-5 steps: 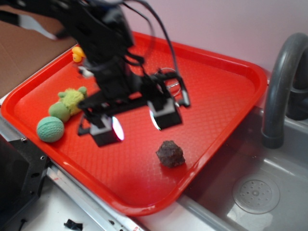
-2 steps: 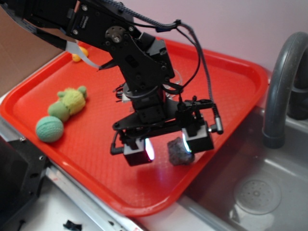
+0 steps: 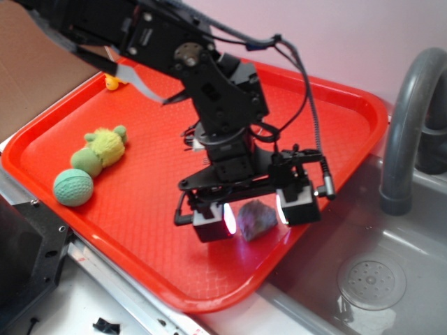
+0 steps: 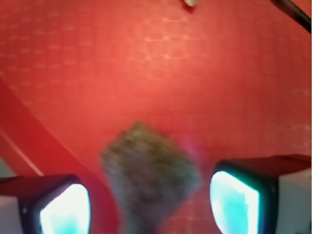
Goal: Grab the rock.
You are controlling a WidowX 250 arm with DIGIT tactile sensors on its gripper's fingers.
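The rock [image 3: 255,218], a rough brown-grey chunk, lies on the red tray [image 3: 140,209] near its front right edge. My gripper [image 3: 254,213] is open and down at tray level, one glowing pad on each side of the rock. In the wrist view the rock [image 4: 148,175] is blurred and sits between the two lit pads [image 4: 66,207], with a gap on either side; neither pad touches it.
A green knitted ball [image 3: 72,187] and a yellow-green plush toy [image 3: 101,149] lie at the tray's left. A small yellow object [image 3: 110,83] sits at the far left corner. A grey sink [image 3: 370,279] and a curved grey faucet [image 3: 405,132] stand to the right.
The arm has swung right and down across the tray, from above its middle to the rock. The open jaws now straddle the rock. The rock has shifted slightly right and turned.
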